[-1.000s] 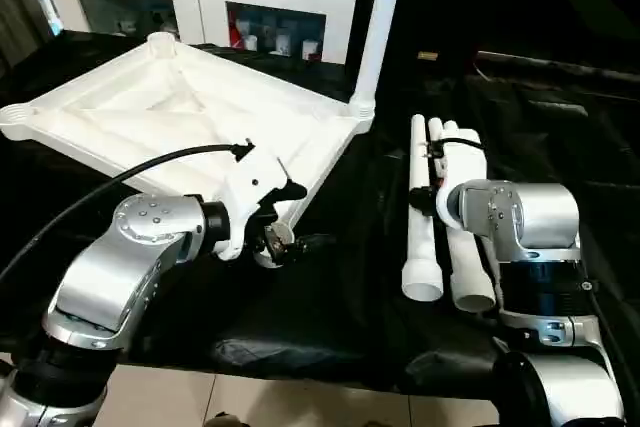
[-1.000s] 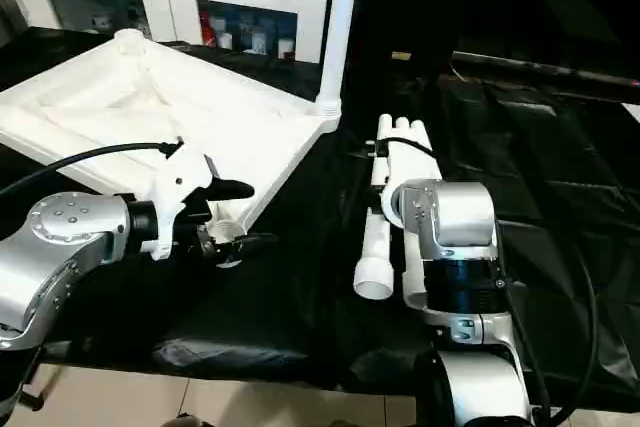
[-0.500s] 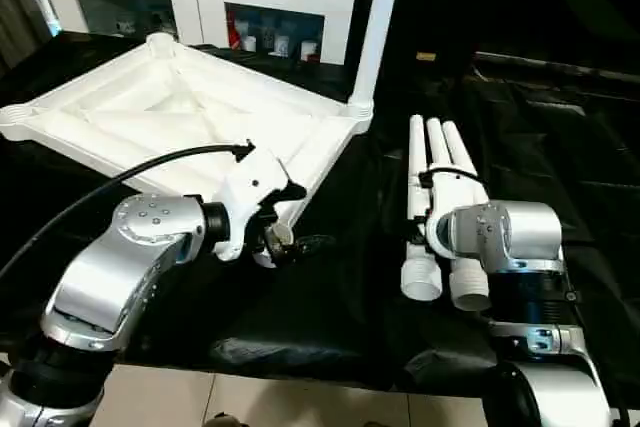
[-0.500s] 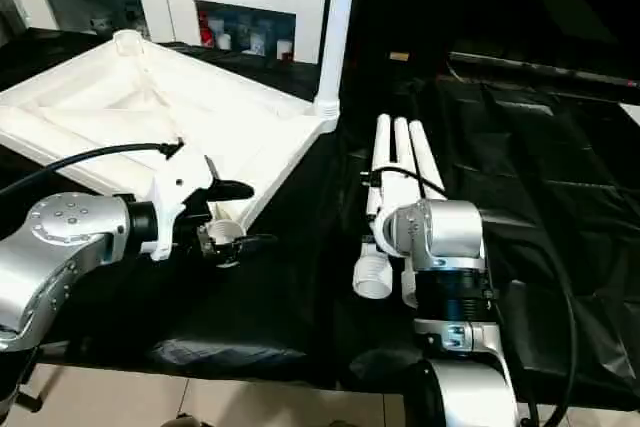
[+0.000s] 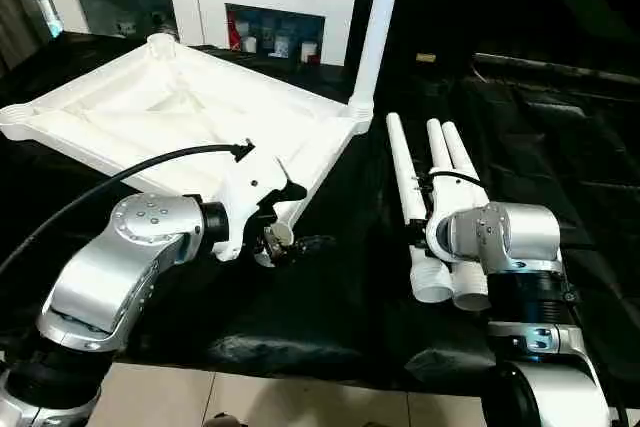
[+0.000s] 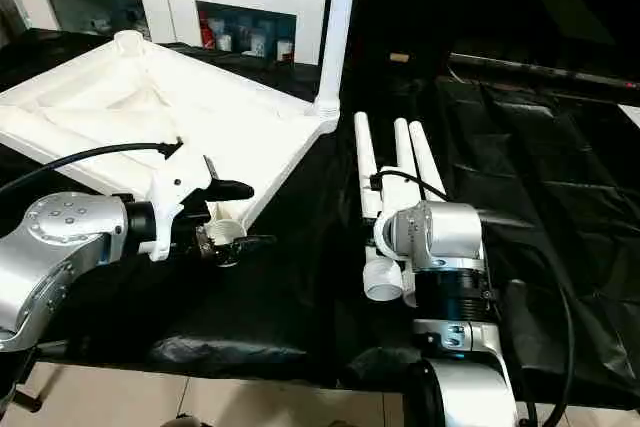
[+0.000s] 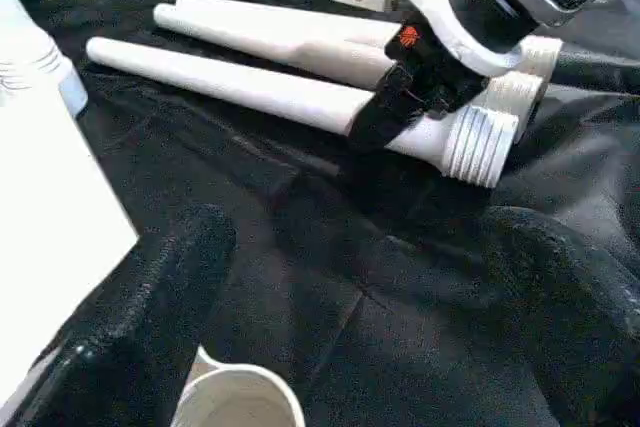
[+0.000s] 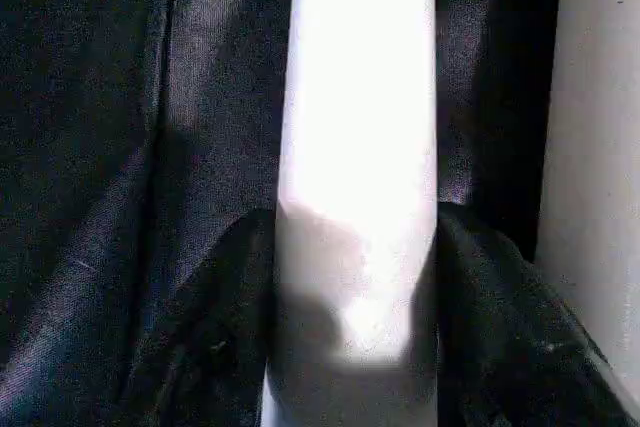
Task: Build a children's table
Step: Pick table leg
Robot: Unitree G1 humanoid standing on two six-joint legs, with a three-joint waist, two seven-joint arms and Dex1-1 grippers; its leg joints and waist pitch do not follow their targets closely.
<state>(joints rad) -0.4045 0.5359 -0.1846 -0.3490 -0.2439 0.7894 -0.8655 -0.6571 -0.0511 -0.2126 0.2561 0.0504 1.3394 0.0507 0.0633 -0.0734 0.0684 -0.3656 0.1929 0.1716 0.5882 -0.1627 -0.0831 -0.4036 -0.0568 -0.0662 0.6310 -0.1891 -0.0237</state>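
While the right gripper [image 8: 355, 277] straddles the nearest of the three loose legs [image 5: 410, 197] on the black-draped worktop [image 5: 340, 297], it should seat squarely near the threaded end and lift level, so the tapered tube does not swing. Its fingers [image 8: 225, 347] press the leg from both sides, gripping it. Beside it, the left gripper [image 7: 330, 287] hangs with fingers [image 7: 140, 317] spread wide, holding nothing, just off the tabletop's [image 5: 180, 112] near corner socket [image 7: 240, 402]. Farther back, the upturned tabletop already carries one upright leg [image 5: 375, 22].
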